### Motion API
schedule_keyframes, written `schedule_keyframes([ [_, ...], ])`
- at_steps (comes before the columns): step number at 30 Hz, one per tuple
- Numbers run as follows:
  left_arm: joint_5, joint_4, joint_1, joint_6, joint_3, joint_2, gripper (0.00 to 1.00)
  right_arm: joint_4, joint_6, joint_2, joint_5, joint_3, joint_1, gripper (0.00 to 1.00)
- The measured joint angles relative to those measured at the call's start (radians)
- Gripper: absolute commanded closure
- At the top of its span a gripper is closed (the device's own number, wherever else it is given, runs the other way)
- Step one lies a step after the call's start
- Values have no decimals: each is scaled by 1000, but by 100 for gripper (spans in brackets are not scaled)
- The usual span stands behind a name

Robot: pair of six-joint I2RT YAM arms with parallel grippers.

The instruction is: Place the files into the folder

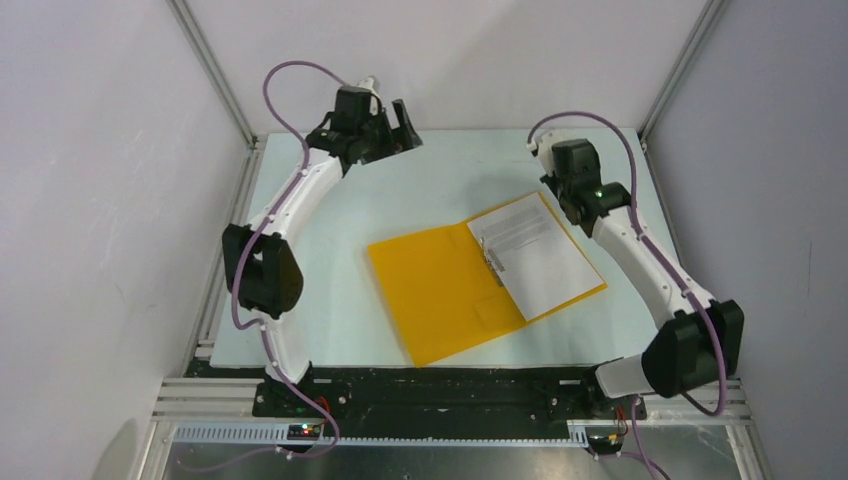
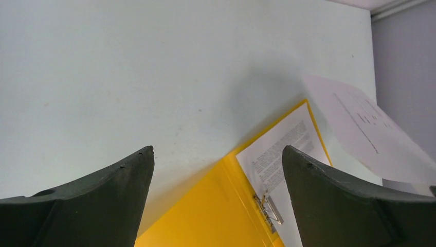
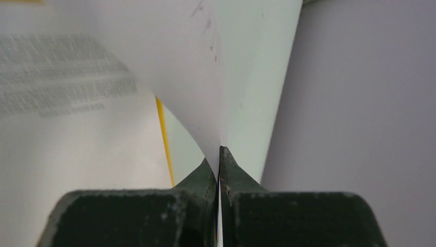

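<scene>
So the folder (image 1: 440, 290) was lying wide open and flat on the desk (image 1: 330, 230), yellow insides facing up. The files (image 1: 535, 255) sat on its right half, just right of the metal clip (image 1: 492, 262) along the spine, printed side up.

The right tool (image 1: 562, 195) was at the folder's far right corner. Its wrist view showed the jaws pressed together on the edge of one sheet (image 3: 205, 77). That sheet hung in the air, clear of the stack, and the left wrist view caught it raised above the folder's right side (image 2: 370, 123).

The left tool (image 1: 392, 125) was up past the folder's far left side, well apart from it. Its jaws were spread wide with nothing between them, just bare desk and a corner of the folder (image 2: 205, 216) below.
</scene>
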Motion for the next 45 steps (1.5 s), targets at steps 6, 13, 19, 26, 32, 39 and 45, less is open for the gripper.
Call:
schedule_keyframes([
  [6, 11, -3, 77, -12, -40, -66, 3, -18, -79, -92, 94, -227, 27, 100],
  [13, 39, 20, 88, -28, -56, -120, 3, -108, -98, -74, 77, -394, 170, 100],
  [19, 62, 18, 92, -38, -118, -126, 3, -151, -90, 6, 31, -396, 242, 100],
  [26, 66, 15, 119, -47, -186, -154, 3, -198, -53, 86, 2, -401, 237, 100],
  [32, 66, 13, 133, -55, -208, -186, 3, -198, 1, 109, -2, -399, 208, 100],
  [39, 74, 17, 134, -55, -225, -216, 3, -223, 61, 172, -45, -319, 214, 95],
  [45, 81, 16, 134, -55, -244, -224, 3, -266, 123, 177, -142, -267, 237, 53],
])
